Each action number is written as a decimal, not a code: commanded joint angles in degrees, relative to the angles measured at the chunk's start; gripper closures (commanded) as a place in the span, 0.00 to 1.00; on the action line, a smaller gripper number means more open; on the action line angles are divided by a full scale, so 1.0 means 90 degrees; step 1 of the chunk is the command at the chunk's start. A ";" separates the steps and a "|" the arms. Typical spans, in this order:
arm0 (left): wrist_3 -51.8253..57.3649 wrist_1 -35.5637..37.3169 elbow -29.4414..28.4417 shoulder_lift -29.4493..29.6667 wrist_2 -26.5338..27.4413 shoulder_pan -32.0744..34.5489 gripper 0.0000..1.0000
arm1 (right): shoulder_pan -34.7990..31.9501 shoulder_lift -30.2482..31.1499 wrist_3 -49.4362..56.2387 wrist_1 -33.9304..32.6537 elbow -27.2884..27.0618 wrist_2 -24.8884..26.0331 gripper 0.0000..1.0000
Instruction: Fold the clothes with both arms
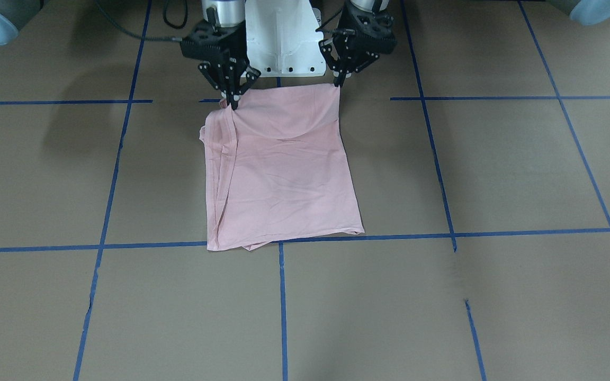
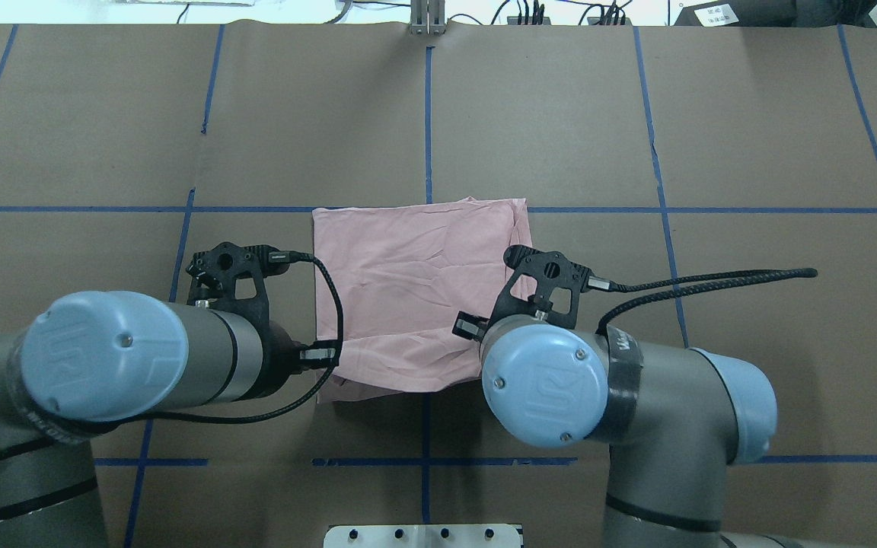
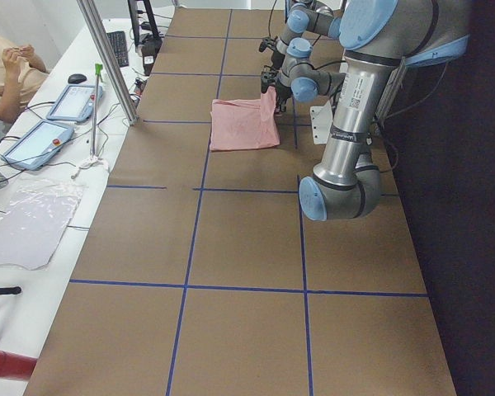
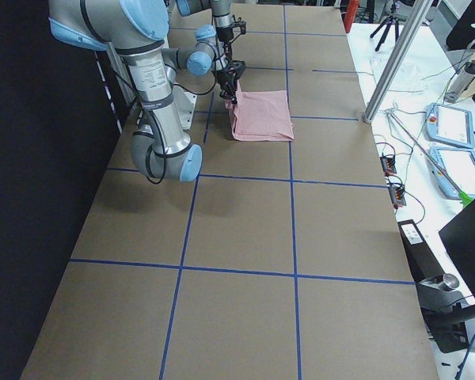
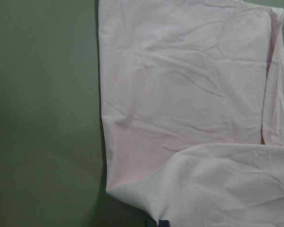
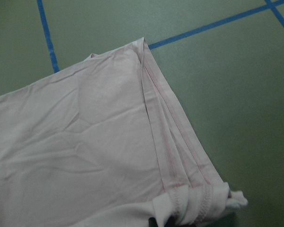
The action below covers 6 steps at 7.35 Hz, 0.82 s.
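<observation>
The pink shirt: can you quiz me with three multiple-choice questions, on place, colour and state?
1. Which T-shirt edge do the left gripper and right gripper hold? A) nearest the robot B) farthest C) neither
2. The tape lines on the table are: A) red B) blue C) yellow
3. The held edge is: A) flat B) lifted C) knotted
Answers: 1 A, both pinch corners beside the white pedestal; 2 B, blue on the brown surface; 3 B, it rises off the table.
</observation>
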State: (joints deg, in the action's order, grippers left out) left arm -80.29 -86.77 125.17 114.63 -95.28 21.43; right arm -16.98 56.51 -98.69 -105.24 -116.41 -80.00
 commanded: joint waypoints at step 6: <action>0.3182 -0.3307 -0.5158 0.1375 -0.0932 0.2978 0.00 | -0.2465 -0.1980 0.3305 0.3078 0.5461 -0.1692 0.00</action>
State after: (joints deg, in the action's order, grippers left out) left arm -59.49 -110.79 85.31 126.21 -99.44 43.49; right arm -35.10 42.11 -75.53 -81.79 -75.25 -90.83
